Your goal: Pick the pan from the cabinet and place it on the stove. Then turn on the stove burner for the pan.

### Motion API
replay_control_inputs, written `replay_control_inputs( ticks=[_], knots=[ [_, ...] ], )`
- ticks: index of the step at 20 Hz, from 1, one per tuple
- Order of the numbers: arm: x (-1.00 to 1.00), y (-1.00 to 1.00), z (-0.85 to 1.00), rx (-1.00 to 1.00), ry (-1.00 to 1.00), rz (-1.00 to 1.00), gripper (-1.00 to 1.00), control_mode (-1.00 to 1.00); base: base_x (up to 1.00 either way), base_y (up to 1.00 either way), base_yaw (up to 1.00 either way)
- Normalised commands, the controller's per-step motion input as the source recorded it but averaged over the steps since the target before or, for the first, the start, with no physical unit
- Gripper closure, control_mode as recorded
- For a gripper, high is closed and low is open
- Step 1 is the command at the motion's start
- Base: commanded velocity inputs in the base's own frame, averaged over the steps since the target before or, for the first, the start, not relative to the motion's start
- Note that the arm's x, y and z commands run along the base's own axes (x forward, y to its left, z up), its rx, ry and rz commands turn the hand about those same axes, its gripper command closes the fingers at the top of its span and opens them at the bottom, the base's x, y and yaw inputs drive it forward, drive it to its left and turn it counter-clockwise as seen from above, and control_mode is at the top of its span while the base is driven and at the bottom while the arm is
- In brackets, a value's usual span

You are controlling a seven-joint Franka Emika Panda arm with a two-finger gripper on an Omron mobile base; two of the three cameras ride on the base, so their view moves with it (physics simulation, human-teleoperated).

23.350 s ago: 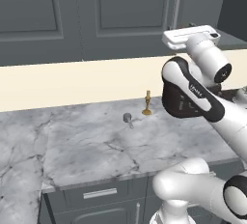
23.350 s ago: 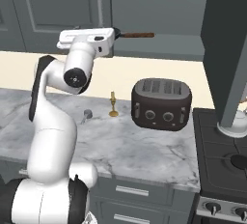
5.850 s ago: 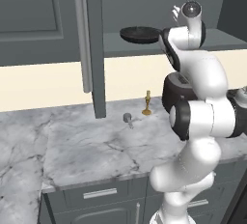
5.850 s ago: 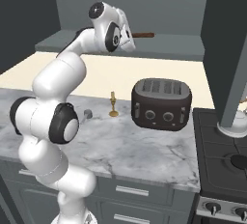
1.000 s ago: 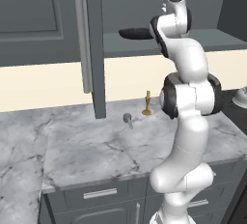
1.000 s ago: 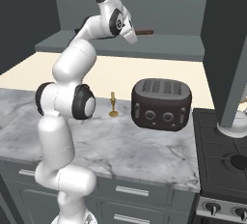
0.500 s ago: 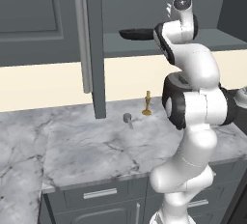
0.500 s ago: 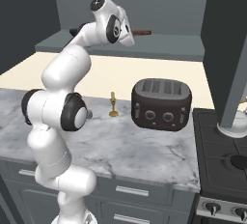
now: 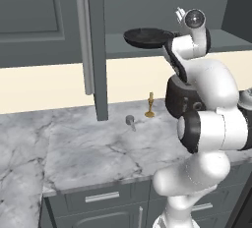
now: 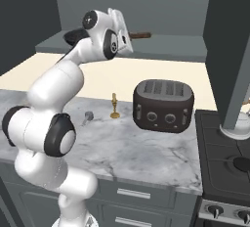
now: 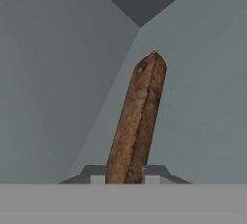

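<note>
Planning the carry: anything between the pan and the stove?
The toaster stands on the counter between the cabinet shelf, where the pan is, and the stove. Carried above toaster height, it still has the open right-hand cabinet door in its way.

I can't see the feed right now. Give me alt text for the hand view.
The pincer is shut on the pan's brown wooden handle, which runs up and away from the camera between the two finger tips. Behind it are the grey inner walls of the cabinet, meeting at a corner near the top.
</note>
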Motion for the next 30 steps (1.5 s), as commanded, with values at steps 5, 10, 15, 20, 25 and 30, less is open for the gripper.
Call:
replay_control_inputs(
  ticks=[5,10,15,20,25,30],
  knots=[
    [-0.63,0.01,-0.01,0.00,-0.08,0.00,1.00,-1.00,0.00,0.00,0.00],
    [-0.68,0.00,0.00,0.00,-0.12,0.00,1.00,-1.00,0.00,0.00,0.00],
    [-0.60,0.00,0.00,0.00,-0.10,0.00,1.00,-1.00,0.00,0.00,0.00],
    [-0.52,0.00,0.00,0.00,-0.08,0.00,1.00,-1.00,0.00,0.00,0.00],
    [-0.44,-0.03,0.00,0.02,-0.07,0.00,1.00,-1.00,0.00,0.00,0.00],
    [-0.24,-0.01,0.00,0.00,-0.04,0.00,1.00,-1.00,0.00,0.00,0.00]
  ],
)
